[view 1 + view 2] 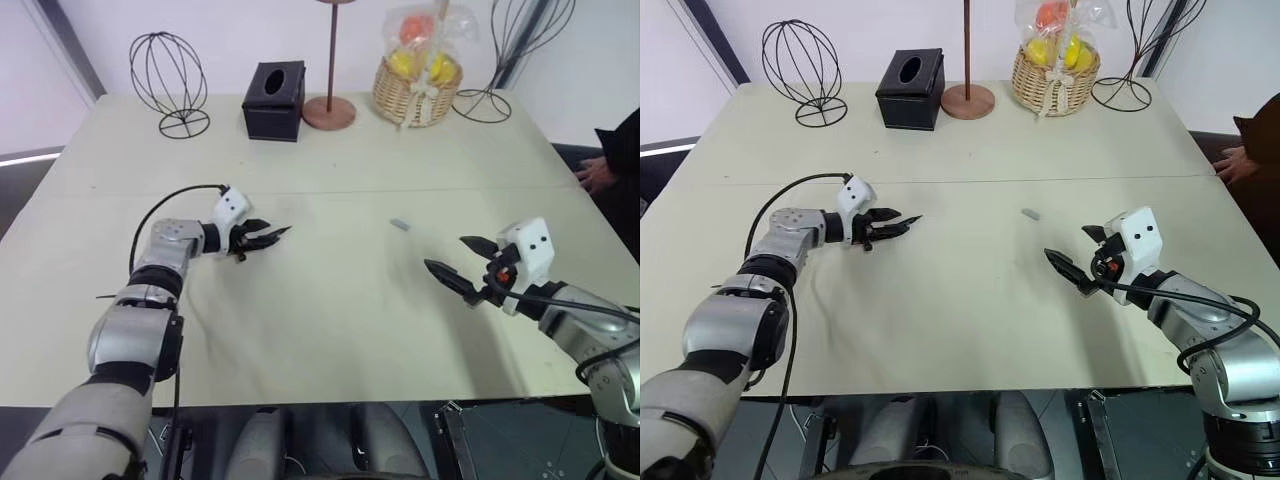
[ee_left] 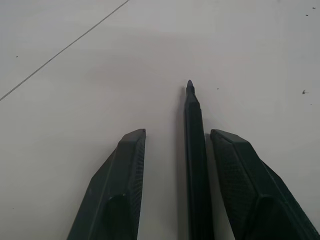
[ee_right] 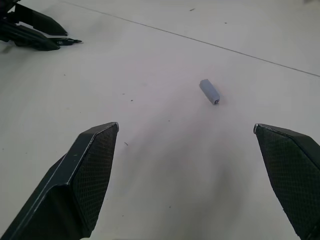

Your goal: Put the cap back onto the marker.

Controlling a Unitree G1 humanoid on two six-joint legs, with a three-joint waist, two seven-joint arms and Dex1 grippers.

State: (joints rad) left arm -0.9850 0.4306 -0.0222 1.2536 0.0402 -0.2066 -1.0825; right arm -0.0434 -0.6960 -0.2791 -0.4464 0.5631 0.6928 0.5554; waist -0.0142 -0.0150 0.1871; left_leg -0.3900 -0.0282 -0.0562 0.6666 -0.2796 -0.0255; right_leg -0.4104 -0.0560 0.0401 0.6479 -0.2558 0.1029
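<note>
On the matte cream table [image 1: 330, 320] lies the cap [image 3: 209, 91], a short pale-grey plastic cylinder. The left gripper [image 2: 195, 137], its textured black fingers parted, has the slim black marker [image 2: 195, 150] against one finger; whether it grips, I cannot tell. The right gripper [image 3: 200, 150] gapes wide, empty.

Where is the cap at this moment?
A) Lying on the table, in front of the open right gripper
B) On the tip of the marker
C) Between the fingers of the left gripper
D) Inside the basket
A: the cap lies alone on the table, ahead of the right gripper, whose fingers stand wide apart.

A staged lab tabletop: cream table [image 1: 330, 330] holding wire stands [image 1: 168, 82], tissue box [image 1: 274, 100], fruit basket [image 1: 418, 88].
</note>
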